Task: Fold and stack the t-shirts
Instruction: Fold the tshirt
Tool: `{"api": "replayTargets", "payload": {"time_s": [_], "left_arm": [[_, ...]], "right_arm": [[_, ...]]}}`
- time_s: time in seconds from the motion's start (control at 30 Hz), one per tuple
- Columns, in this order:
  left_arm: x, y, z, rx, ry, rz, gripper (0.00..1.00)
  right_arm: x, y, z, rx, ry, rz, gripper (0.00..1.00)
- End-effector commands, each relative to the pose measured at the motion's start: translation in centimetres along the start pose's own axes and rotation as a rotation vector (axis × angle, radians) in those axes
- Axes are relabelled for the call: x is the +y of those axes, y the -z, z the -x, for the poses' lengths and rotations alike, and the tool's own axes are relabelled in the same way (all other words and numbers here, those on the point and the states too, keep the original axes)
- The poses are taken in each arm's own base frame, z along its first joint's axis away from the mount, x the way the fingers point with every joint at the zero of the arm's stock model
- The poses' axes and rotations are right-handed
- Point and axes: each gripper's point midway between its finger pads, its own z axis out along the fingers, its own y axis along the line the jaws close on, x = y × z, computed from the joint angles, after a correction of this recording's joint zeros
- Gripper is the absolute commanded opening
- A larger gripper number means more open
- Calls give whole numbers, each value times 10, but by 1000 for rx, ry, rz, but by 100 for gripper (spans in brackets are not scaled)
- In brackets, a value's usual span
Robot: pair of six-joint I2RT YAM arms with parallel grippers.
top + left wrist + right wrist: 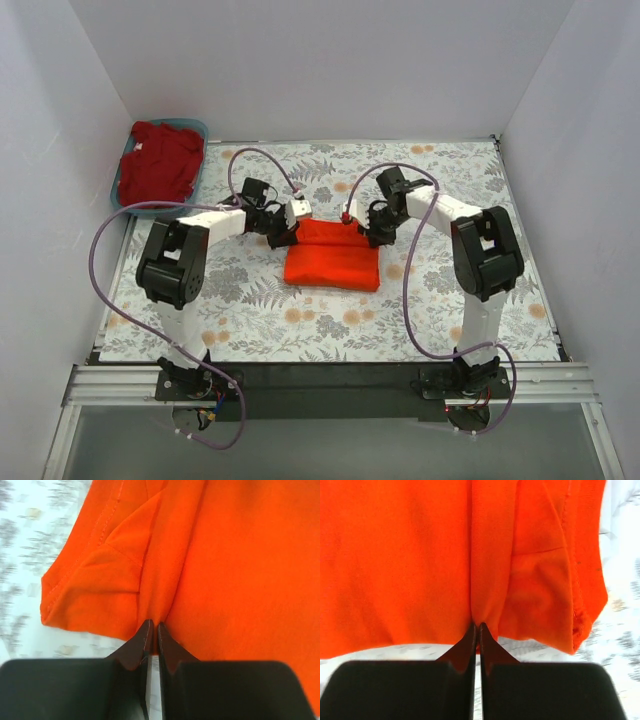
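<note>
Cloth, folded: the orange-red t-shirt (333, 262) lies mid-surface (300, 330), long axis left to right. It extends from the end effectors toward the arm bases. The left end effector (283, 235) and right end effector (372, 233) sit at its far corners, equally near. The crimson t-shirt (158, 165) fills the blue bin (203, 130), well apart.

Left wrist: jaws clenched on a cloth ridge. Right wrist: likewise pinching a fold, with patterned surface beside it.

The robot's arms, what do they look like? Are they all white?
Not all white. The left arm and right arm have white tube-like links joined by chunky black joints. A thin purple cable loops along each arm from its base. The fingers on both are dark and taper to narrow points. No markings or labels show clearly.
</note>
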Motion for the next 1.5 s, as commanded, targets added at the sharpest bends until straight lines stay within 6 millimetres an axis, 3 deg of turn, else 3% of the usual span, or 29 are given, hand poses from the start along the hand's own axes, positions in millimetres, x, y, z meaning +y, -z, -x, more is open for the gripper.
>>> {"api": "replayTargets", "payload": {"time_s": [0.0, 0.1, 0.2, 0.4, 0.53, 0.77, 0.97, 1.03, 1.17, 1.2, 1.23, 1.3, 1.4, 1.47], "left_arm": [[-37, 22, 25, -50, -50, -41, 0], [-52, 31, 27, -62, -43, -49, 0], [-49, 40, 40, -75, -40, -34, 0], [-12, 47, 73, -113, -42, 33, 0], [16, 40, 69, -104, -31, 62, 0], [38, 8, 33, -37, 3, 76, 0], [53, 3, 27, -36, 28, 117, 2], [56, 8, 34, -47, 26, 138, 13], [67, 23, 54, -101, 70, 174, 13], [71, 27, 61, -117, 73, 184, 13], [77, 30, 65, -130, 80, 206, 20], [83, 33, 70, -141, 129, 235, 29], [100, 44, 77, -161, 189, 310, 51], [106, 53, 79, -174, 216, 338, 55]], "right_arm": [[40, 18, 16, -42, -17, 37, 1], [56, 28, 21, -66, -43, 41, 1], [49, 41, 31, -82, -38, 1, 1], [15, 54, 49, -97, 4, -74, 1], [-7, 42, 40, -72, -1, -76, 1], [-20, 7, 15, -10, -21, -33, 1], [-25, 5, -3, 13, -49, -36, 1], [-30, 12, 1, 9, -58, -59, 1], [-51, 36, 21, -47, -94, -128, 1], [-59, 45, 31, -72, -98, -156, 5], [-61, 48, 36, -89, -132, -160, 14], [-67, 55, 40, -102, -167, -180, 39], [-67, 54, 32, -92, -248, -184, 43], [-67, 57, 26, -94, -330, -189, 43]]}}
